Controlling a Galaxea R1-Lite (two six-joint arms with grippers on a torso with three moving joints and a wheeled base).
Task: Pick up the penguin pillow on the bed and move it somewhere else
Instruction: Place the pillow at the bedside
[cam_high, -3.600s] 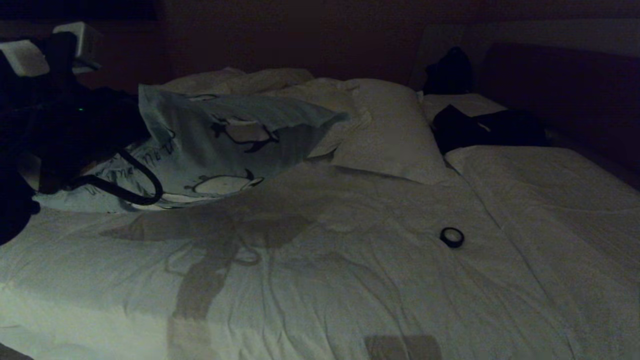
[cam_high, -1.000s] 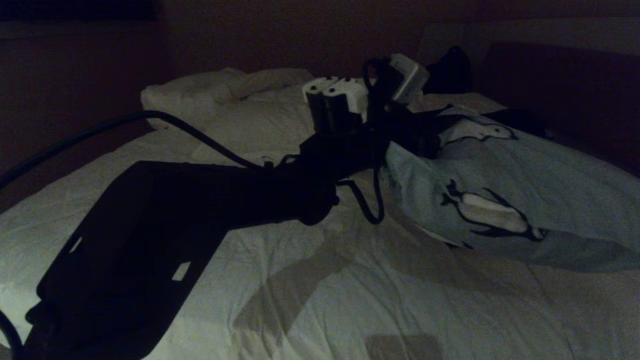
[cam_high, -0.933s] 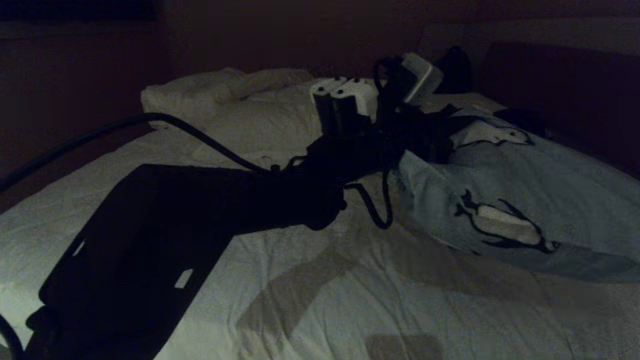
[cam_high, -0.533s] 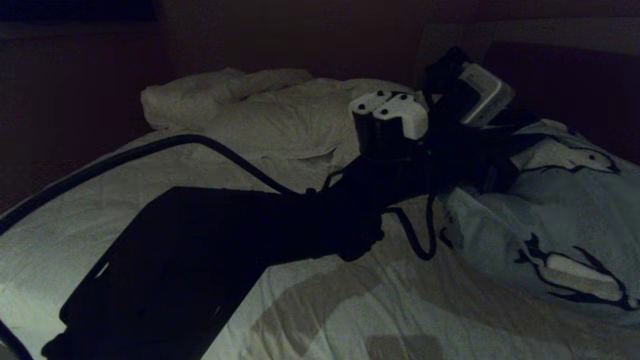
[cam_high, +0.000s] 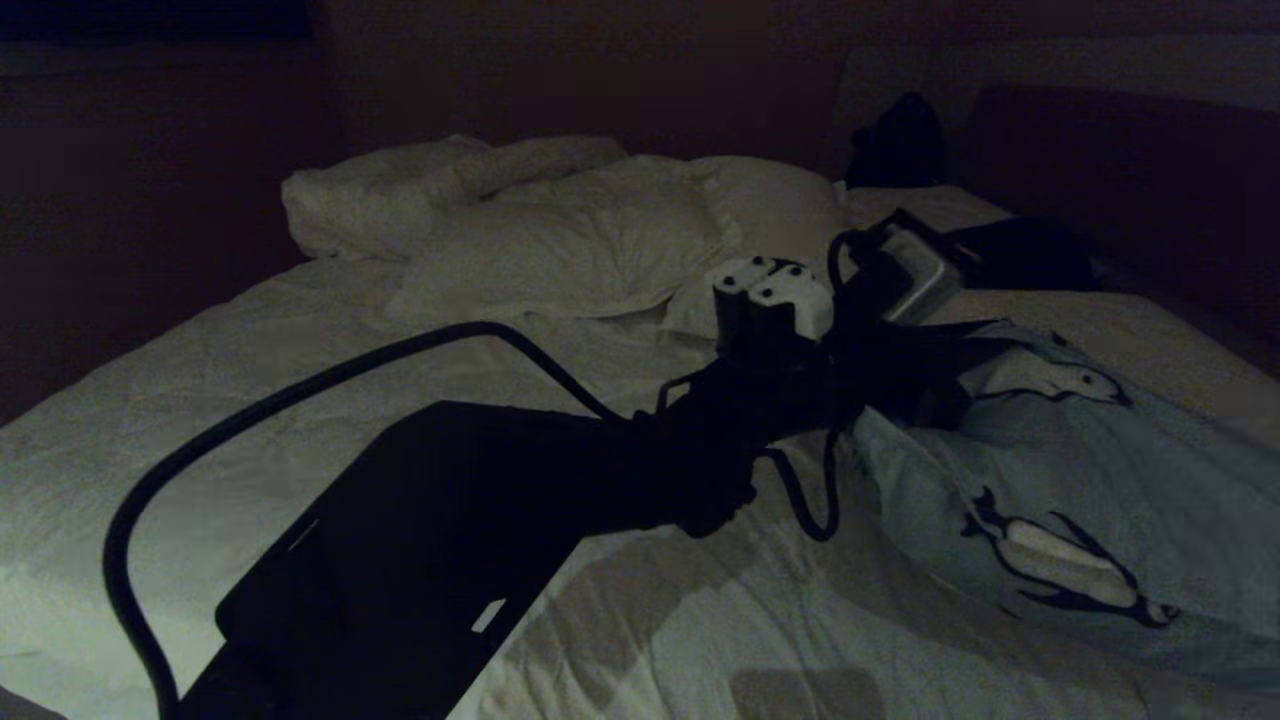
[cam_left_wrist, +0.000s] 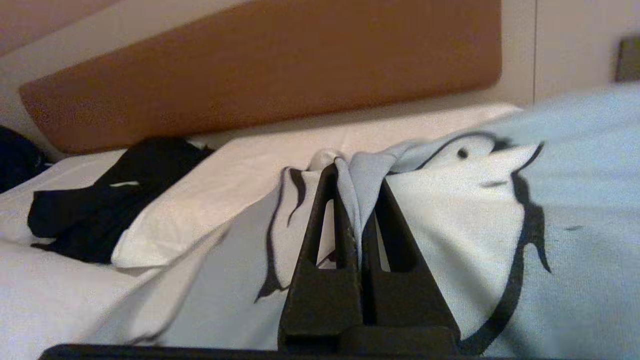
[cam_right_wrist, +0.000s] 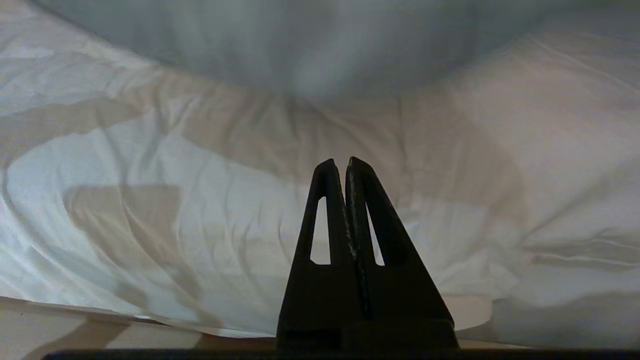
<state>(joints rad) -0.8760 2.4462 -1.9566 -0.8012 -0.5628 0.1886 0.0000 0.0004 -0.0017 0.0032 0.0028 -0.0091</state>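
Your left gripper (cam_left_wrist: 356, 200) is pinched tight on a fold at one corner of the penguin pillow (cam_high: 1080, 490). The pillow trails away from it toward the bed's (cam_high: 300, 420) right side, hanging above the duvet. The right gripper (cam_right_wrist: 345, 200) is closed, empty, low over the duvet.

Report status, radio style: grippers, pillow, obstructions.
Left gripper shut on penguin pillow, right side of bed. Right gripper shut, empty, parked. Dark clothing lies beyond.
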